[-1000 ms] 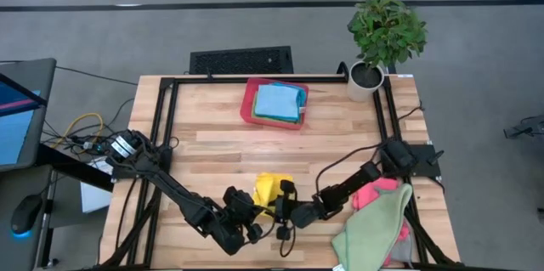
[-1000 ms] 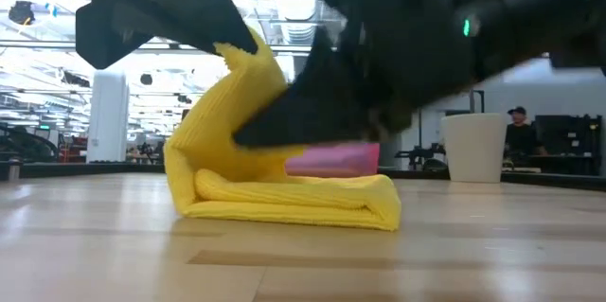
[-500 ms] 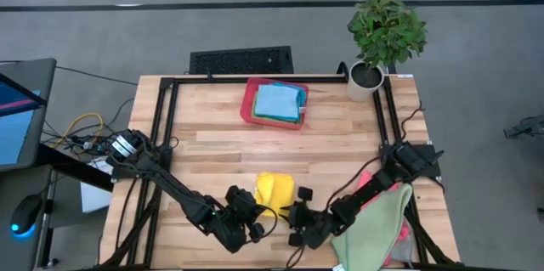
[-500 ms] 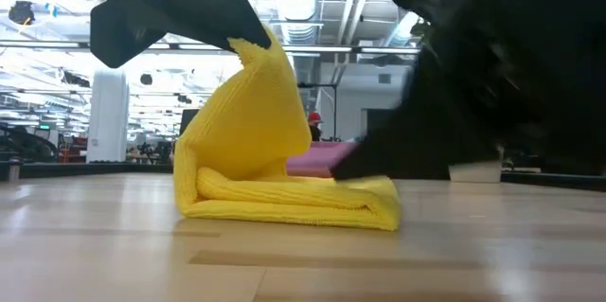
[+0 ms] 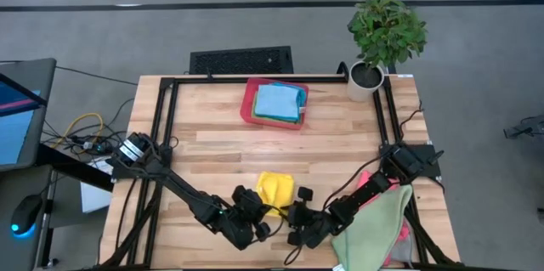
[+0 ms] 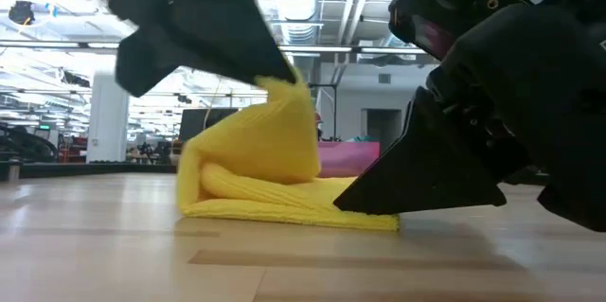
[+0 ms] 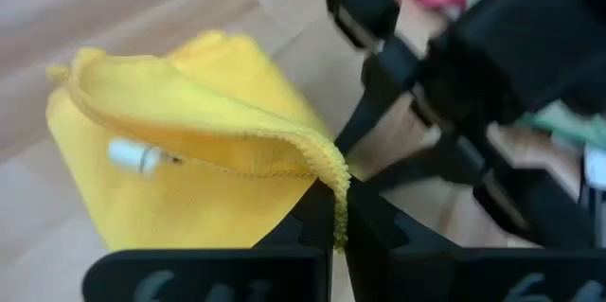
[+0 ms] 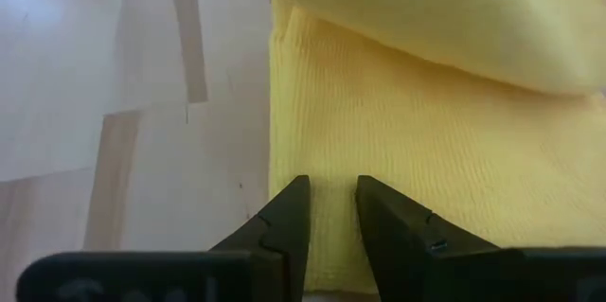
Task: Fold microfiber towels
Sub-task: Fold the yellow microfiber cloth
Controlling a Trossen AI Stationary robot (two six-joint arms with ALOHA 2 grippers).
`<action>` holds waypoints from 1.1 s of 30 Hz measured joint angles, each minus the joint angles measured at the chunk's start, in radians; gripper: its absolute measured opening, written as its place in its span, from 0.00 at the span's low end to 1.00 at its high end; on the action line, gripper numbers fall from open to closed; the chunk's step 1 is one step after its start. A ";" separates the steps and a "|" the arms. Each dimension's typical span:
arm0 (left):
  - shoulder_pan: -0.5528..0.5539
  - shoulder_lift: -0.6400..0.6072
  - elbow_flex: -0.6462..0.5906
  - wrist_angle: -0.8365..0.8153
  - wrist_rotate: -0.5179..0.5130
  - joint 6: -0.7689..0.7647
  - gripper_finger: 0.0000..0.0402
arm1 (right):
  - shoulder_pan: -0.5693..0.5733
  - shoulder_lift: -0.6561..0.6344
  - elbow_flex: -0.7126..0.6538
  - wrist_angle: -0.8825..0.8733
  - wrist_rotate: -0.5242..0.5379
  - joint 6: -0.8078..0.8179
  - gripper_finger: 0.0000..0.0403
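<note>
1. Yellow towel [image 5: 274,189] sits at the 6 o'clock side of the table [image 5: 212,148], near the front edge, partly folded: lower layers flat on the wood, one flap lifted and arched over them.
2. Left gripper [image 7: 336,231] is pinched shut on the flap's hem, at the towel's 7 o'clock corner in the high view.
3. Right gripper [image 8: 329,209] is low at the towel's 4 o'clock side, fingers a narrow gap apart, tips at the edge of the bottom layer. Nothing visibly between them, so holding nothing.
4. Step in hand, my read: carrying the flap over to close a fold. Next move needs the hem laid square on the lower layer, then release; right gripper could pin the base so it doesn't drag.
5. Room: both grippers are close together, so collision risk. Front table edge is near; open wood toward 12 o'clock.
6. Further out: red tray [image 5: 248,105] at 12 o'clock holds folded blue towels [image 5: 278,101]; green towel [image 5: 374,224] and pink towel [image 5: 374,193] piled at 4 o'clock; potted plant [image 5: 384,33] at 1 o'clock.
</note>
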 joint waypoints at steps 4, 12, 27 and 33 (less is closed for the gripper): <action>0.018 0.014 -0.001 0.066 0.034 0.032 0.00 | -0.002 0.000 0.000 0.006 -0.012 -0.001 0.29; 0.047 0.097 0.001 0.161 0.153 0.043 0.00 | -0.008 0.000 0.000 0.006 -0.017 -0.004 0.29; 0.055 0.125 0.001 0.220 0.136 0.075 0.11 | -0.006 0.000 0.000 0.005 -0.019 -0.004 0.29; 0.072 0.125 0.001 0.228 0.182 0.091 0.30 | -0.006 0.000 0.000 0.005 -0.019 -0.004 0.29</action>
